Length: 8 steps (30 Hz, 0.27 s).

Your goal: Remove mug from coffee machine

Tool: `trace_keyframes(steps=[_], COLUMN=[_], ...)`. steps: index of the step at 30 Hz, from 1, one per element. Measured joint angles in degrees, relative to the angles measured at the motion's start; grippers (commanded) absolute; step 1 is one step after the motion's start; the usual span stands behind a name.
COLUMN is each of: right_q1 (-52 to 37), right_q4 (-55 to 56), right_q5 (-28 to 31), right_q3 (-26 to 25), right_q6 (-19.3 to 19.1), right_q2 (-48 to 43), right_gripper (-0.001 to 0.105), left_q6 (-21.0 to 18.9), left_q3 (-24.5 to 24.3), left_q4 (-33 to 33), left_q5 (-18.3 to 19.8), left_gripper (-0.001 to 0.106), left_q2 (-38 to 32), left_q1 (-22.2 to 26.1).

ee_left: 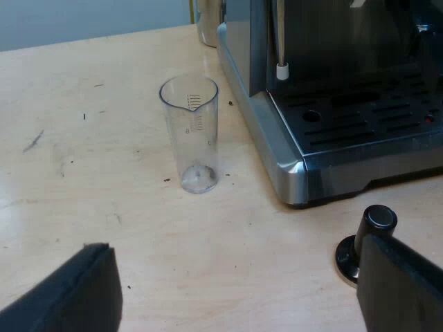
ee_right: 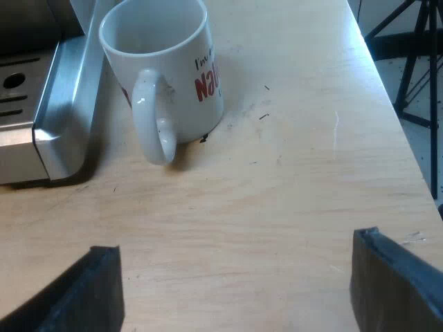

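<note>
A pale wooden table carries the espresso machine, whose steel base and slotted drip tray face the left arm.

The left gripper hovers low over the table in front of the machine, its two black fingers spread wide apart with nothing between them. The right gripper hangs over bare wood near the machine's base corner, its fingers also wide apart and empty.

The white mug, marked with red lettering, stands upright on the table just beside the machine's base and off the drip tray. Its handle is turned toward the right gripper, and its inside looks empty. Whether it touches the machine's side cannot be told.

A clear measuring glass stands upright on the table near the machine's side, apart from it.

A tamper with a black knob sits on the table just before the machine's front corner, partly hidden behind a left finger.

The steam wand, ending in a white tip, hangs over the drip tray's edge.
</note>
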Motion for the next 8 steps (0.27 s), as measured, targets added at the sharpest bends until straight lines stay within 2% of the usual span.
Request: trace_keyframes(steps=[8], right_q1=[0.00], right_q4=[0.00], right_q5=[0.00], right_q3=[0.00], right_q6=[0.00], right_q2=[0.00], right_gripper=[0.069], left_q6=[2.61], left_q3=[0.00], left_q4=[0.00], left_q5=[0.00], left_gripper=[0.072], left_q2=[0.00], left_q1=[0.00])
